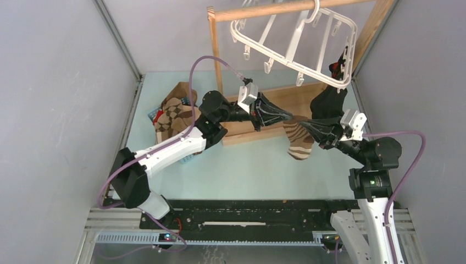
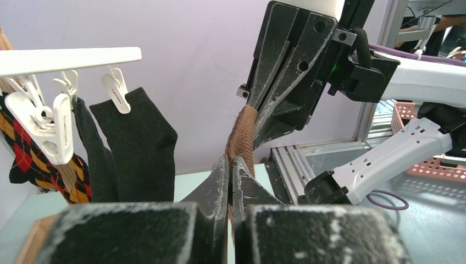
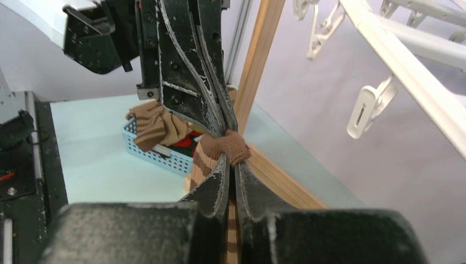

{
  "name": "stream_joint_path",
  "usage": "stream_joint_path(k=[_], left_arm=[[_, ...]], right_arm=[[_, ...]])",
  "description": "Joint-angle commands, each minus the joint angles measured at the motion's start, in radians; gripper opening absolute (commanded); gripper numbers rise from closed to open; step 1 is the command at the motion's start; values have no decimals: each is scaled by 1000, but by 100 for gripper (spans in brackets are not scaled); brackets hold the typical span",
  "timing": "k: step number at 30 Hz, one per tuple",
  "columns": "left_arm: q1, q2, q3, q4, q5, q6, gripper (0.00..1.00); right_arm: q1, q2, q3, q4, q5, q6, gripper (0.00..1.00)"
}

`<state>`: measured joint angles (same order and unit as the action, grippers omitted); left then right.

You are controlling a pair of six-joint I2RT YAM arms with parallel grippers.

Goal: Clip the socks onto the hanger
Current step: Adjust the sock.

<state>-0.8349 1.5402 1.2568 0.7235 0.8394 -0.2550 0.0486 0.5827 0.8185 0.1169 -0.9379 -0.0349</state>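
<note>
A brown and tan striped sock (image 1: 300,144) hangs between the two arms, above the table. My left gripper (image 1: 289,116) is shut on its ribbed cuff (image 2: 244,132) from the left. My right gripper (image 1: 310,126) is shut on the same cuff (image 3: 232,145) from the right, tip to tip with the left one. The white hanger (image 1: 297,41) hangs tilted from the wooden rail above them. Black socks (image 2: 137,154) and a red argyle sock (image 2: 22,162) are clipped to its right end. Several clips (image 3: 365,110) dangle with nothing in them.
A wooden rail stand (image 1: 258,11) with a plank base (image 1: 275,104) stands at the back. A blue mesh basket (image 3: 156,155) holding more socks (image 1: 175,113) sits at the left, close to the left arm. Grey walls close in both sides.
</note>
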Motion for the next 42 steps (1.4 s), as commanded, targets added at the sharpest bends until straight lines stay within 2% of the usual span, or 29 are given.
stream_joint_path(k=[1, 3, 8, 13, 16, 23, 28, 31, 38, 42], left_arm=[[13, -67, 88, -12, -43, -30, 0], [19, -77, 110, -12, -56, -47, 0], [26, -101, 163, -12, -74, -68, 0], [28, -113, 200, -12, -89, -77, 0], [29, -111, 221, -16, -93, -89, 0], [27, -101, 260, -24, -107, -103, 0], [27, -89, 282, -24, -109, -119, 0], [27, -86, 289, -25, -106, -124, 0], [27, -78, 291, -18, -96, -133, 0], [27, -79, 285, -8, -94, -143, 0]], right_arm=[[8, 5, 51, 140, 2, 102, 18], [13, 14, 51, 182, -16, 141, 31], [55, 35, 50, 267, -38, 183, 50], [96, 62, 51, 358, -18, 212, 53], [124, 77, 51, 436, 49, 227, 53], [215, 110, 51, 538, 153, 210, 62], [272, 122, 51, 558, 248, 183, 58], [285, 136, 59, 589, 277, 188, 47], [322, 163, 82, 608, 290, 172, 35], [334, 171, 88, 605, 291, 160, 25]])
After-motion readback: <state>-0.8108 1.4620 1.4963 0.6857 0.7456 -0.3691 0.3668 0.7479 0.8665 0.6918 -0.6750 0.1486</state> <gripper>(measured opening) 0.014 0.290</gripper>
